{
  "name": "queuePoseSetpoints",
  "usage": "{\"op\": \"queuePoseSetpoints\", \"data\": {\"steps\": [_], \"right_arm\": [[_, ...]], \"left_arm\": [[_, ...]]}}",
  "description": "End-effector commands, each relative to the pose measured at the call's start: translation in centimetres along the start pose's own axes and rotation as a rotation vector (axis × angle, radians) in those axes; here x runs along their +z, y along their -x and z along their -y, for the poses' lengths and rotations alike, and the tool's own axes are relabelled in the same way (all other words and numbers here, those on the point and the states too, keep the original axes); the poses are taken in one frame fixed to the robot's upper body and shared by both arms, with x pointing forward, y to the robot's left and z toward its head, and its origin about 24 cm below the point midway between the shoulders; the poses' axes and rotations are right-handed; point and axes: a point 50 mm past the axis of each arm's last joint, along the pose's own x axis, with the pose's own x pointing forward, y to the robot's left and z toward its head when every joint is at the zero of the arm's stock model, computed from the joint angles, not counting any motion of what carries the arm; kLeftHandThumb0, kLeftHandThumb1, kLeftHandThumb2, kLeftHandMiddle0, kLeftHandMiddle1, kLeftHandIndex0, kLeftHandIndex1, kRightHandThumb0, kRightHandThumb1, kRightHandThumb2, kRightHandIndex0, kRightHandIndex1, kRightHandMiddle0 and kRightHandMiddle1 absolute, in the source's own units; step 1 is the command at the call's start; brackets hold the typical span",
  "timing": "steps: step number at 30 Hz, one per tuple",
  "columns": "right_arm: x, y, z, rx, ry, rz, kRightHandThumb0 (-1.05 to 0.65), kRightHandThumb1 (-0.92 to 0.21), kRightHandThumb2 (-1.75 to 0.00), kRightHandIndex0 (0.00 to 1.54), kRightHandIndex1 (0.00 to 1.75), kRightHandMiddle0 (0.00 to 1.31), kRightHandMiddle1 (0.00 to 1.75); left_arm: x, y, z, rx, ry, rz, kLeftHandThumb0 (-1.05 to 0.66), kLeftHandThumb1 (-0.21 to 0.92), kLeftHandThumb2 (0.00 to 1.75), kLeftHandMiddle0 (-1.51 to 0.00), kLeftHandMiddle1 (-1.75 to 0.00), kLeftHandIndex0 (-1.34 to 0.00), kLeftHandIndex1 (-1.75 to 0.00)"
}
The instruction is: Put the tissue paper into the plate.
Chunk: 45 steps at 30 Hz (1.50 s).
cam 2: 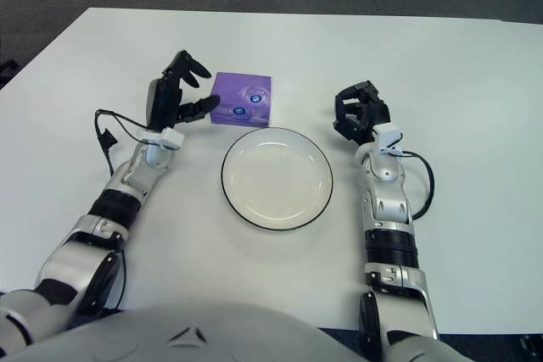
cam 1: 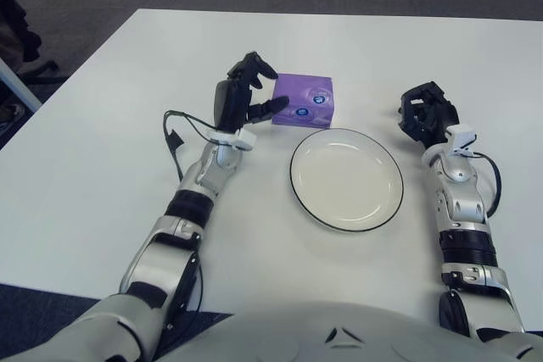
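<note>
A purple tissue pack [cam 1: 305,101] lies flat on the white table just behind the white plate [cam 1: 346,179], which has a dark rim and holds nothing. My left hand [cam 1: 251,92] is at the pack's left edge with its fingers spread open; the thumb reaches along the pack's near left side and the upper fingers hover over its left corner, not closed on it. My right hand [cam 1: 427,114] shows to the right of the plate with its fingers curled and holding nothing.
The white table [cam 1: 102,167] spreads wide on all sides of the plate. Its far edge meets dark carpet. A black cable [cam 1: 176,135] loops off my left forearm. Dark chair parts [cam 1: 21,31] stand off the table's left corner.
</note>
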Motion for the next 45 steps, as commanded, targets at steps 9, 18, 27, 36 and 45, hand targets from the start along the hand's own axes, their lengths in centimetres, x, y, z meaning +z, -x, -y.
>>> {"op": "queuePoseSetpoints", "data": {"steps": [9, 18, 27, 36, 45], "right_arm": [[-3.9, 2.4, -0.1, -0.007, -0.02, -0.152, -0.38, -0.7, -0.81, 0.88, 1.75, 0.33, 1.75], [-4.1, 2.5, -0.3, -0.006, -0.021, -0.158, -0.38, -0.7, -0.81, 0.88, 1.75, 0.33, 1.75], [-4.3, 2.7, -0.5, -0.008, -0.022, -0.173, -0.38, -0.7, -0.81, 0.88, 1.75, 0.34, 1.75], [-4.6, 2.8, -0.6, -0.012, -0.024, -0.18, -0.38, -0.69, -0.82, 0.88, 1.75, 0.34, 1.75], [-4.8, 3.0, -0.6, -0.013, -0.028, -0.187, -0.38, -0.69, -0.83, 0.88, 1.75, 0.34, 1.75]], "left_arm": [[1.3, -1.2, 1.0, -0.167, -0.17, 0.217, -0.27, 0.92, 0.31, -0.42, -1.01, -0.34, -1.38], [2.0, -3.3, 2.2, -0.228, -0.214, 0.329, -0.53, 0.92, 0.27, -0.58, -0.14, -0.45, -0.47], [2.5, -5.2, 3.9, -0.277, -0.292, 0.403, -0.67, 0.92, 0.39, -0.59, -0.05, -0.44, -0.42], [2.1, -6.0, 5.0, -0.318, -0.398, 0.437, -0.79, 0.92, 0.54, -0.47, 0.0, -0.42, -0.24], [1.8, -6.5, 5.5, -0.357, -0.424, 0.461, -0.83, 0.92, 0.55, -0.41, 0.0, -0.4, -0.19]]}}
